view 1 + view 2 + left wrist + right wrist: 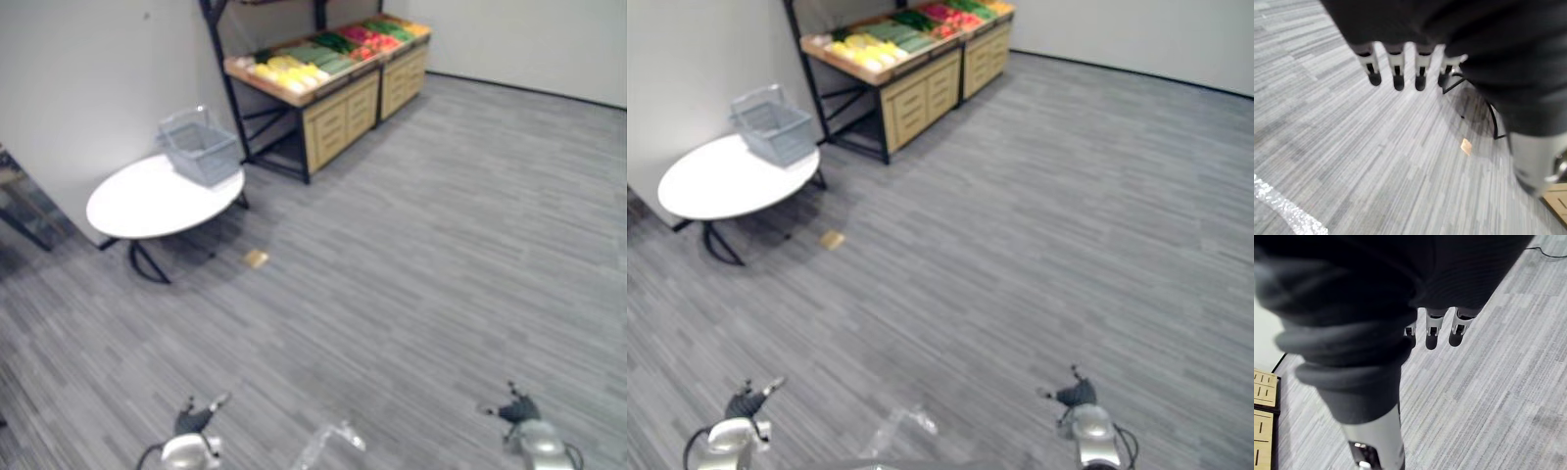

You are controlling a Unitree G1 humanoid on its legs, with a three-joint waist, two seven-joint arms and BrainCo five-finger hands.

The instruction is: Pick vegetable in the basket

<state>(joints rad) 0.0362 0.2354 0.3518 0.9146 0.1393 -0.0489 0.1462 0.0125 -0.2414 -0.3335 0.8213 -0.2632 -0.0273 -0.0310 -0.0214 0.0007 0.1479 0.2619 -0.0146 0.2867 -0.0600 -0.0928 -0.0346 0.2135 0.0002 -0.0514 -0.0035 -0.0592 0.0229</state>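
Observation:
Far ahead on the left, a grey wire basket (201,147) stands at the back edge of a round white table (137,206). Behind it, a wooden stand (338,103) with drawers holds rows of yellow, green and red vegetables (323,54). My left hand (196,421) hangs low at the bottom left, far from the table. In the left wrist view its fingers (1396,68) are straight and hold nothing. Low at the bottom right, my right hand (517,409) is open too, its fingers (1432,330) straight over the floor.
Grey striped carpet runs between me and the table. A small tan scrap (256,258) lies on the floor near the table's black legs. A shiny strip of tape (328,441) marks the floor between my hands. White walls stand behind the table and the stand.

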